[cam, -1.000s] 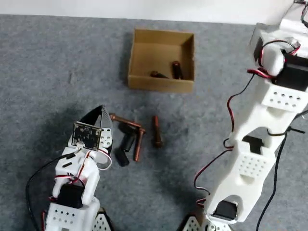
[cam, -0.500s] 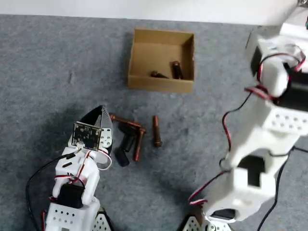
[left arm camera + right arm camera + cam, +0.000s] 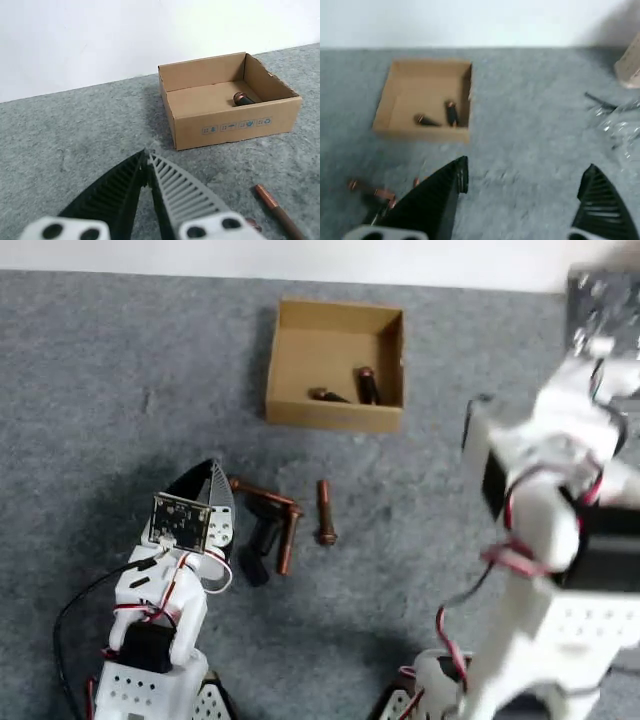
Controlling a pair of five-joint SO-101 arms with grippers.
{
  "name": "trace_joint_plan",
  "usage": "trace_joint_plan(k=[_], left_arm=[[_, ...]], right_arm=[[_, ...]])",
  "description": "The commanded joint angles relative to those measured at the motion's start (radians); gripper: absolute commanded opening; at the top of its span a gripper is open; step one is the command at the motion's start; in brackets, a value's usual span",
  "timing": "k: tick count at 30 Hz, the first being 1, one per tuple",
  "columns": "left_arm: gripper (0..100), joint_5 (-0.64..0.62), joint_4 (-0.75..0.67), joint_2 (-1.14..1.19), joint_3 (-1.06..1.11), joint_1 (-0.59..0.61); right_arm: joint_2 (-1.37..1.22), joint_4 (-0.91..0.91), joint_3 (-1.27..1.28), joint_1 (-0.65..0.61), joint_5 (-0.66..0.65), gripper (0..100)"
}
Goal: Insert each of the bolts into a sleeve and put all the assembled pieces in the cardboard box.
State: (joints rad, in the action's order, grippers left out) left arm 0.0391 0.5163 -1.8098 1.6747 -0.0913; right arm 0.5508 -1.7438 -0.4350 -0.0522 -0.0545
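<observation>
Table [image 3: 100,370], grey felt-like cover.

1. Cardboard box [image 3: 335,412]: open-topped, near the middle of the far edge. Holds two assembled pieces, a dark piece [image 3: 367,385] by the box's right wall and a slanted piece [image 3: 328,395] just beside it.
2. Loose bolts, three, copper-coloured, mid-table between the box and the near edge. The slanted bolt [image 3: 262,491] lies closest to the left tool. The second bolt [image 3: 289,537] meets it at one end. The third bolt [image 3: 325,512] lies apart, just to the right of the other two.
3. Sleeves, three, black: upper sleeve [image 3: 264,535] just beside the slanted bolt, middle sleeve just beside the second bolt, lower sleeve [image 3: 252,570] next to it, nearer the near edge.
4. Left tool [image 3: 212,475]: clenched, fingers together, nothing between them. It is low over the table, just beside the slanted bolt's end.
5. Right tool [image 3: 527,165]: released, fingers spread wide, nothing grasped. It is raised above the table's right side.
</observation>
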Motion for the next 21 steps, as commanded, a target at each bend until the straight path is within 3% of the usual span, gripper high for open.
trace_joint_plan(k=[1,15,21], left_arm=[[1,0.006,-0.020,-0.010,0.021,-0.013],[1,0.006,-0.020,-0.010,0.021,-0.013],[1,0.006,-0.020,-0.010,0.021,-0.015]], right_arm=[[0.179,0.013,0.197,-0.073,0.012,32.1],[0.854,0.363,1.145,-0.127,0.003,32.1],[1.020,0.423,1.287,-0.127,-0.080,32.1]])
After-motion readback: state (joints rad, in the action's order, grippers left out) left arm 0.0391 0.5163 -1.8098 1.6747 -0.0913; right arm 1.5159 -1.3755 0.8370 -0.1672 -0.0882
